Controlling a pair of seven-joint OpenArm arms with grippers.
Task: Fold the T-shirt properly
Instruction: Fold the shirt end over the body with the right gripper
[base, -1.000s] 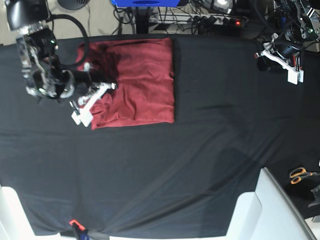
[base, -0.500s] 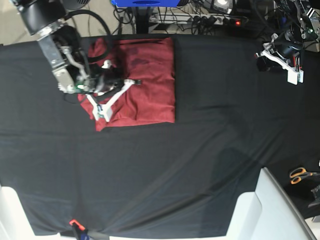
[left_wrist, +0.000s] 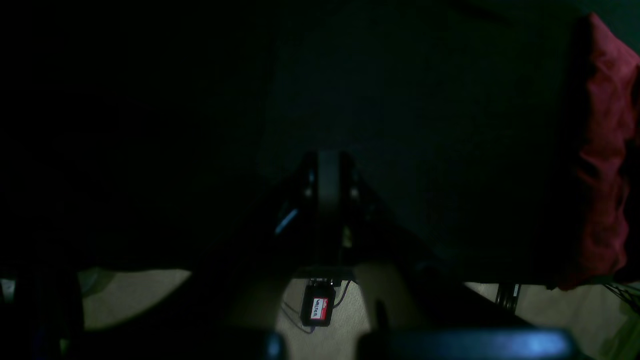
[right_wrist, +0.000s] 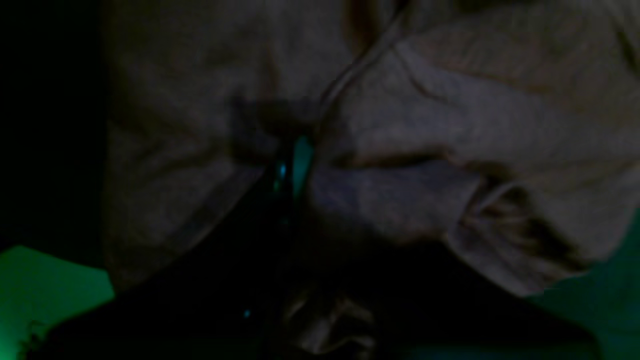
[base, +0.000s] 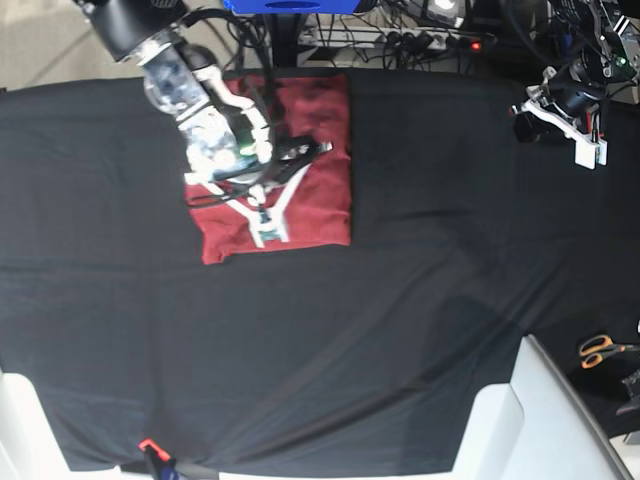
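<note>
The T-shirt (base: 300, 180) lies folded on the black cloth (base: 400, 300), near its far edge. The right gripper (base: 268, 215) sits over the T-shirt, jaws pinching a fabric fold. The left gripper (base: 585, 150), jaws closed and empty, hovers well apart from the T-shirt.

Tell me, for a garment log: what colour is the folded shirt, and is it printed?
Plain brick red, no print; the T-shirt shows best in the base view.

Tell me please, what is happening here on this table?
A two-armed robot is folding a red T-shirt on a table covered with black cloth. The right gripper is over the shirt and appears pinched shut on a fold of its fabric. The left gripper waits shut and empty at the far corner. The shirt already lies as a compact rectangle. Orange-handled scissors lie at the side.
</note>
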